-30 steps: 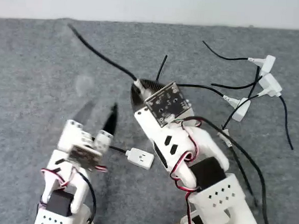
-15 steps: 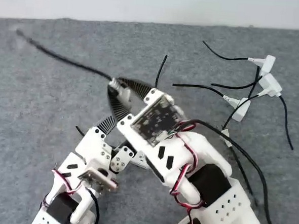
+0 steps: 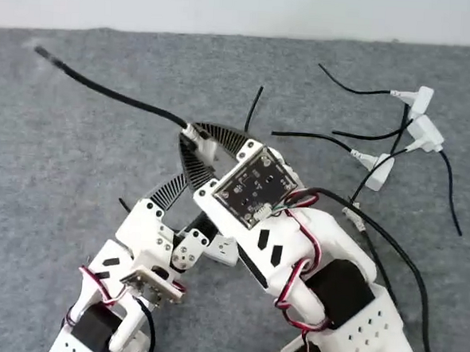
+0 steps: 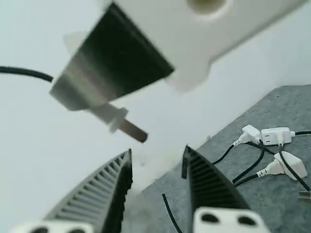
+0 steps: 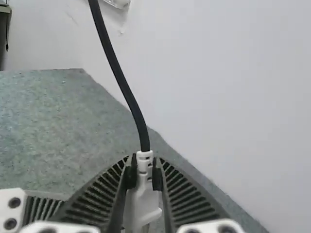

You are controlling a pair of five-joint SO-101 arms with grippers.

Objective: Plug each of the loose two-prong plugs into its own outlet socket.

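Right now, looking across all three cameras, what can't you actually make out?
High view: the outlet socket lies mostly under the two arms, so its slots are hidden.
Right wrist view: the right gripper clamps the plug, whose prongs run past the frame edge.
Left wrist view: that plug is blurred and partly behind a close, blurred finger.
High view: the far white connectors are too small to tell plug from socket.
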